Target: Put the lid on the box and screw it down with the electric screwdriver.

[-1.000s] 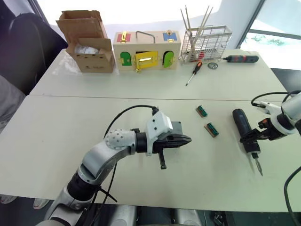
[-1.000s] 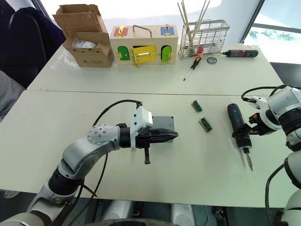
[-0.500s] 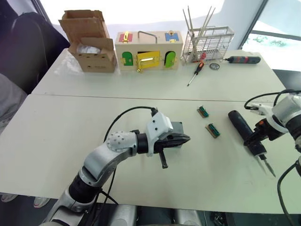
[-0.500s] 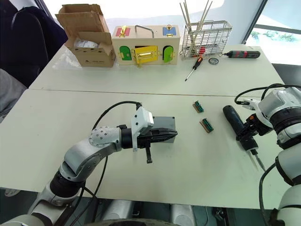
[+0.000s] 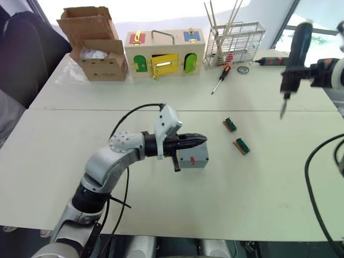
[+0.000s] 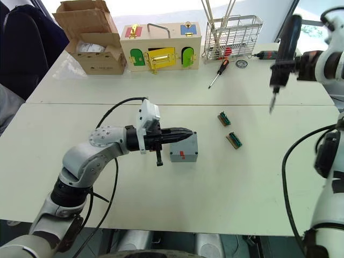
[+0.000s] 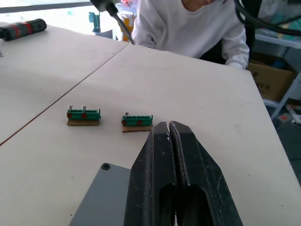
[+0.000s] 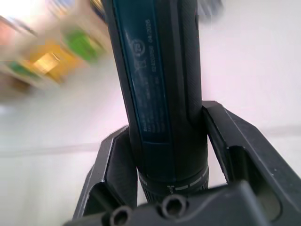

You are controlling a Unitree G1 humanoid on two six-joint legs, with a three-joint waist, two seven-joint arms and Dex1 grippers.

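Up at two o'clock the right pincer (image 5: 299, 69) grips the electric screwdriver (image 5: 294, 49) aloft; left pincer (image 5: 200, 141), pressed shut, hovers by the box (image 5: 193, 156). Next: bring the bit down.

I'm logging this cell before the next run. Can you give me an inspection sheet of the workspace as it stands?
Surface: two pale tables butted together.
Job's things: grey box with lid on it, red mark facing the robot; electric screwdriver held upright in the air, bit down.
Clutter: two green blocks, cardboard carton, wooden box, wire rack, hand screwdriver.
Hands: left hand shut over the lid; right hand clamps the driver.
Cables: black cable on left arm.
Surroundings: person in white.
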